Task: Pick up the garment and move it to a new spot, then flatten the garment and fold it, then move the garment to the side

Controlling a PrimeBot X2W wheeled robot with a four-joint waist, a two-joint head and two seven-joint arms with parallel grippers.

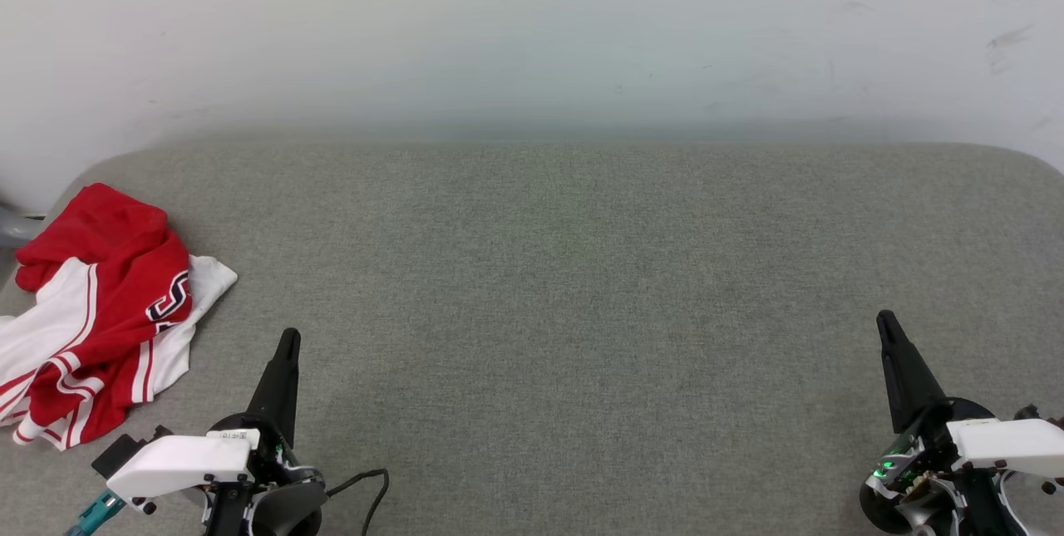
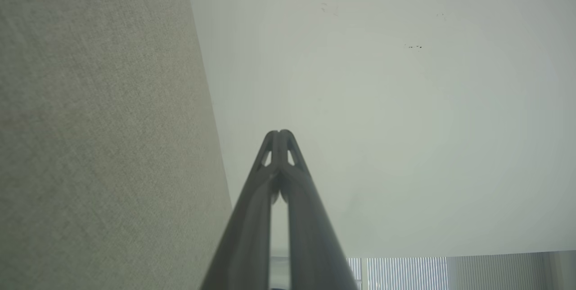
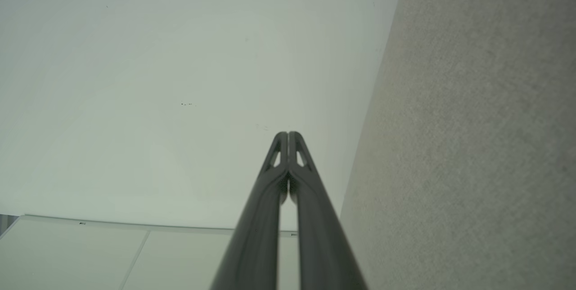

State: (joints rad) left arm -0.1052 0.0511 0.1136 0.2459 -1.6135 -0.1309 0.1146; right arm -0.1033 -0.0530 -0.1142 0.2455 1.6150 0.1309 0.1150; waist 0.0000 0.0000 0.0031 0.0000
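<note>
Here we are at the start line: the garment (image 1: 100, 312) lies crumpled at the far left of the grey tabletop (image 1: 582, 270), part of it running off the head view's left edge, nothing flattened or folded yet. The left end effector (image 1: 288, 342) hovers low over the cloth surface, fingers pressed together and empty; the left wrist view confirms it, tips meeting. The right end effector (image 1: 887, 324) sits way over on the other side, fingers likewise together and gripping nothing. So the relation that matters is that the garment lies to the left of the left end effector and a little farther out, near it but not touching. That makes it the left arm's job, with the right well apart. The heap's long axis runs roughly from far to near, leaning left at the near end. A white sleeve and a scrap of black lettering poke out on the side facing the left end effector — a handy edge, I'd say, once those fingers part.
</note>
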